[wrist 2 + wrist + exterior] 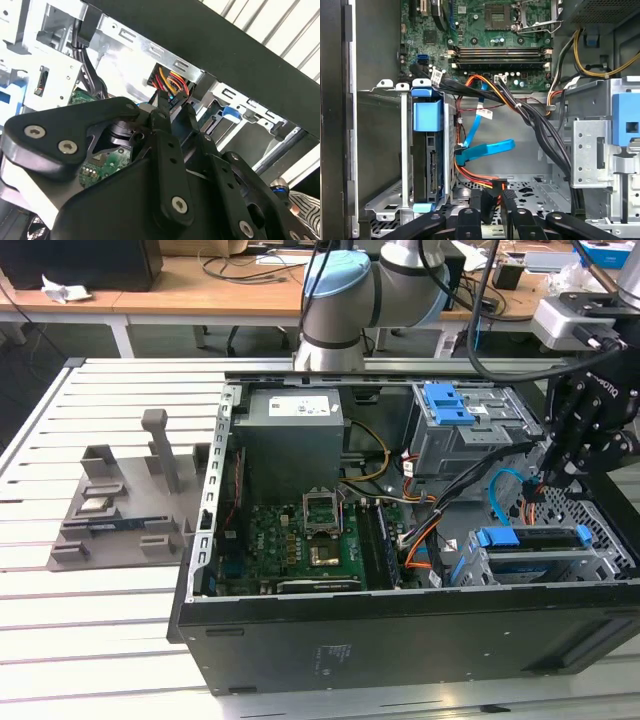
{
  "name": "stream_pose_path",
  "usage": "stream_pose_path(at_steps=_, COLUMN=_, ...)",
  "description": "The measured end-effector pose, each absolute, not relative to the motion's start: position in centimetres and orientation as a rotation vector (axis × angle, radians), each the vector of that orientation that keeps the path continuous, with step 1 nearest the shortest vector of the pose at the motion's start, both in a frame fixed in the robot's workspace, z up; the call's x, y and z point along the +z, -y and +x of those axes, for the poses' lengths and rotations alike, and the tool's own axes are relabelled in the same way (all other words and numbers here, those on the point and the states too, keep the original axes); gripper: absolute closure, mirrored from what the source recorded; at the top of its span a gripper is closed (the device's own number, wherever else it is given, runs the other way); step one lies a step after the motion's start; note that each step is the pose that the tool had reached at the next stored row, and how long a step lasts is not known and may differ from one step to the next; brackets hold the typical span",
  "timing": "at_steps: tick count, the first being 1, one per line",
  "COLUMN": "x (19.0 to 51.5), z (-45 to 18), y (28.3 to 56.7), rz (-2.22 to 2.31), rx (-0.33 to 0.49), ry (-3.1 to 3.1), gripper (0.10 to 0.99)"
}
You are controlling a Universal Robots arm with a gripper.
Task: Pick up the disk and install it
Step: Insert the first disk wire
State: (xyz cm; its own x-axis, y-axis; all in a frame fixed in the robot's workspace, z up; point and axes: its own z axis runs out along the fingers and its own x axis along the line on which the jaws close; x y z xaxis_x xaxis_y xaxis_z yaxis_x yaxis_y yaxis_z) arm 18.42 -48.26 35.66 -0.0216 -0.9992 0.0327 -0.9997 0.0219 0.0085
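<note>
Inside computer case [400, 640], disk [427, 155] seated on edge in cage [385, 150], long axis along bay; gripper [492, 200] beside it, finger state unclear.

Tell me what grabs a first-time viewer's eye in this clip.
The opened computer case with its green motherboard on the slatted table dominates the exterior view. At that view's right, the black gripper hangs over the drive cage, where the disk in its blue carrier sits, beside a blue data cable.

Glossy blue plastic bracket [427, 115], seemingly bare-metal cage [387, 200]
</note>
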Motion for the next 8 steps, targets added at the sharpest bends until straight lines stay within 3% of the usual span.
stream_pose_path(at_steps=5, x=35.64, z=18.43, y=48.26, rz=2.175, rx=0.030, ry=2.223, gripper=0.796)
stream_pose_path(at_steps=7, x=35.64, z=18.43, y=48.26, rz=2.175, rx=0.031, ry=2.222, gripper=0.925)
stream_pose_path(at_steps=8, x=35.64, z=18.43, y=48.26, rz=2.174, rx=0.031, ry=2.222, gripper=0.925)
